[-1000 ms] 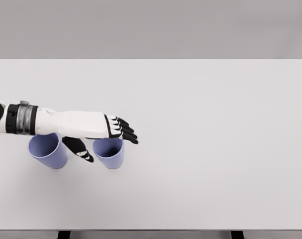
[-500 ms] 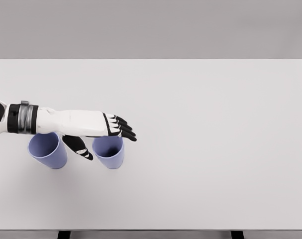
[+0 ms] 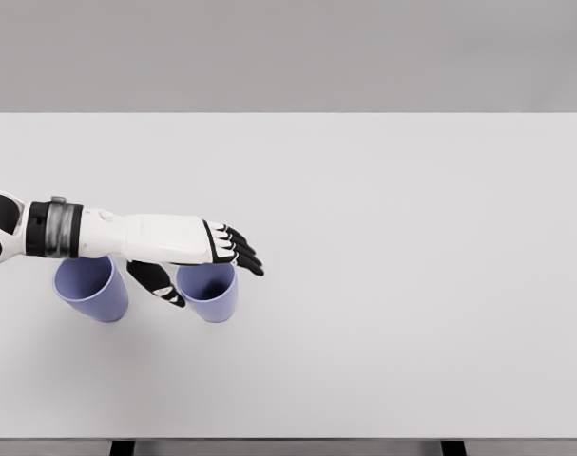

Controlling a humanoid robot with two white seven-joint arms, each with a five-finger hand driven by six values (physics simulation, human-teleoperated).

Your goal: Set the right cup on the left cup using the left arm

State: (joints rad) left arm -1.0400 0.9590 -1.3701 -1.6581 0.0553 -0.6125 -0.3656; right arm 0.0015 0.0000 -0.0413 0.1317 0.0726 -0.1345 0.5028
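Note:
Two lilac cups stand upright on the white table (image 3: pixel 383 247), near its front left. The left cup (image 3: pixel 90 288) is partly hidden by my forearm. The right cup (image 3: pixel 210 292) sits just under my left hand (image 3: pixel 207 271). The four fingers (image 3: pixel 242 255) reach over the cup's far rim, and the thumb (image 3: pixel 161 284) points down into the gap between the two cups, close to the right cup's left wall. The hand is spread around the cup without closing on it. No right arm shows.
The left arm has crept slightly rightward and the thumb has edged closer to the right cup. Neither cup has moved.

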